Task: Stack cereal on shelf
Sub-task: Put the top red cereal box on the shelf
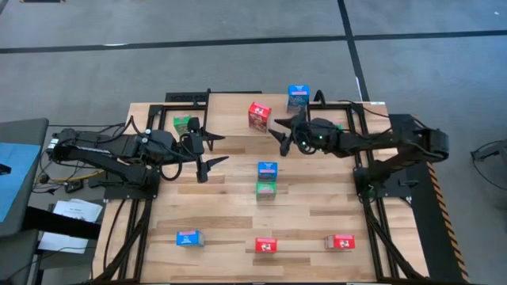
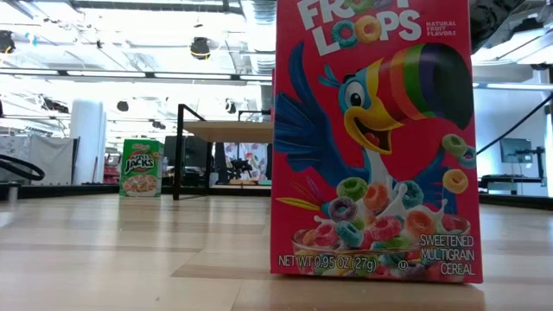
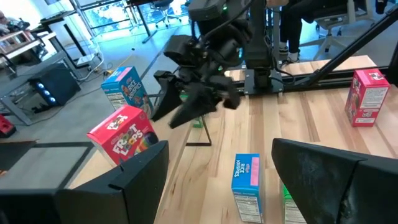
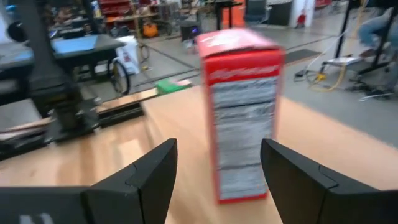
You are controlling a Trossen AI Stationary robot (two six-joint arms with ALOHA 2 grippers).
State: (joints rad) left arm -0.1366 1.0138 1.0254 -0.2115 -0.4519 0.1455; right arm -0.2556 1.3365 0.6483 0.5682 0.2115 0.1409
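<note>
Approach step was judged in hand: right gripper (image 1: 279,136), fingers spread and empty, was aimed at red cereal box (image 1: 259,115) standing on shelf (image 1: 230,103) just ahead. Next: advance, then close. Left gripper (image 1: 204,153) hung spread, empty.

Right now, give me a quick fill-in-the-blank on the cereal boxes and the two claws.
1. The right claw sits open facing the ____ box on the shelf.
2. At mid-table, a blue box sits against a ____ box.
3. In the row nearest the table's front edge, the left-hand box is ____.
4. The left claw holds ____.

Missing words: red; green; blue; nothing
</note>
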